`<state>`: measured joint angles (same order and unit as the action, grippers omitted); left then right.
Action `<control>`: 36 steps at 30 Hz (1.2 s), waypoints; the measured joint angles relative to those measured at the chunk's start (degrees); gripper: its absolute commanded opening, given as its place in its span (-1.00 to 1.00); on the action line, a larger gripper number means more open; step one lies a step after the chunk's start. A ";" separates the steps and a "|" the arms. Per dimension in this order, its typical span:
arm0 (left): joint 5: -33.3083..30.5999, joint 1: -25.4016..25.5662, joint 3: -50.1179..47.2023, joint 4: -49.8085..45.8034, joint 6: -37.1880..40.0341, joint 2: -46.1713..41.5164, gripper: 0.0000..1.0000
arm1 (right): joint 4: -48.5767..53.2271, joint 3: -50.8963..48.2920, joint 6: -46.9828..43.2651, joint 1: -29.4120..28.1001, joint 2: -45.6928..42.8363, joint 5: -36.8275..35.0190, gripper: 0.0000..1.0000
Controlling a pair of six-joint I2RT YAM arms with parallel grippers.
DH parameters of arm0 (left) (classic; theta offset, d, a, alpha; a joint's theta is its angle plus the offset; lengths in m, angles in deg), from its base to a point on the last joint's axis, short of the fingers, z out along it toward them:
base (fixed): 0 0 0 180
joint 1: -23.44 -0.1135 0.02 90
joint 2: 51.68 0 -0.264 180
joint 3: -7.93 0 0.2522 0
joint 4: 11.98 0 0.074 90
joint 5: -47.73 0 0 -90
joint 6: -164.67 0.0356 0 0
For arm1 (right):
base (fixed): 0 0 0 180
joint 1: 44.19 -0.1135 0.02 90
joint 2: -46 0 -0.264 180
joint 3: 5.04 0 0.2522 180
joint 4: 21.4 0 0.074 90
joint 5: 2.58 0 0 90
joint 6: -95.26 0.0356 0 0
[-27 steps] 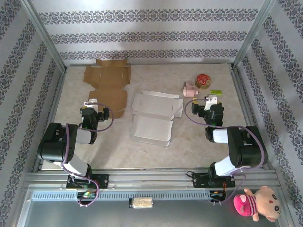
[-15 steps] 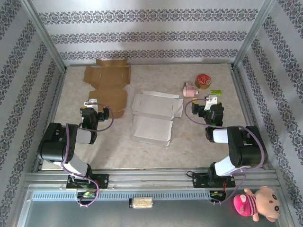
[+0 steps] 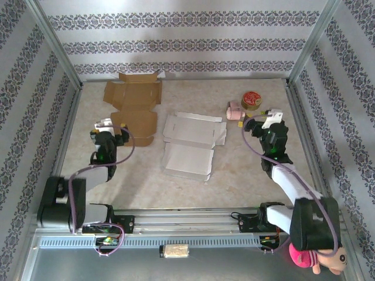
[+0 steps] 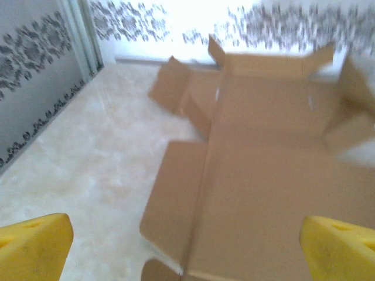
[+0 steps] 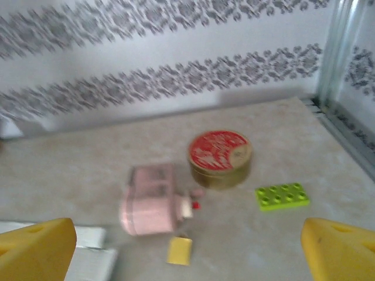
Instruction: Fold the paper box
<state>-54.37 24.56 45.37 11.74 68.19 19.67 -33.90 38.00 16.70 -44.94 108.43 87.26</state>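
Top external view: 1 flat white paper box [image 3: 190,146] is laid unfolded at the centre of the beige table [image 3: 246,175]; 1 flat brown cardboard box [image 3: 133,105] is laid at far left. Left gripper [image 3: 107,127] and right gripper [image 3: 270,119] are spread wide, nothing held. 1 red-lidded round tin [image 5: 220,158] is listed near the right gripper.

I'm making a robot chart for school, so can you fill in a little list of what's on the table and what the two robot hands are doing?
box to fold: white paper box, flat and unfolded, middle of the table
other box: brown cardboard box, also unfolded, far left
left gripper: open, empty, pointing at the brown cardboard box
right gripper: open, empty, facing the small things
small things: red-lidded tin, pink toy, green brick, yellow block
folding: not started
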 measured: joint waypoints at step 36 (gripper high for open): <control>28.61 16.41 77.77 -77.55 -11.72 56.46 -0.68 | 46.25 32.46 7.23 -20.04 21.90 24.26 0.96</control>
<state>-25.76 40.98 123.14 -65.81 56.48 76.13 12.35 70.45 23.94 -64.98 130.33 111.52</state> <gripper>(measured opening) 0.259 0.980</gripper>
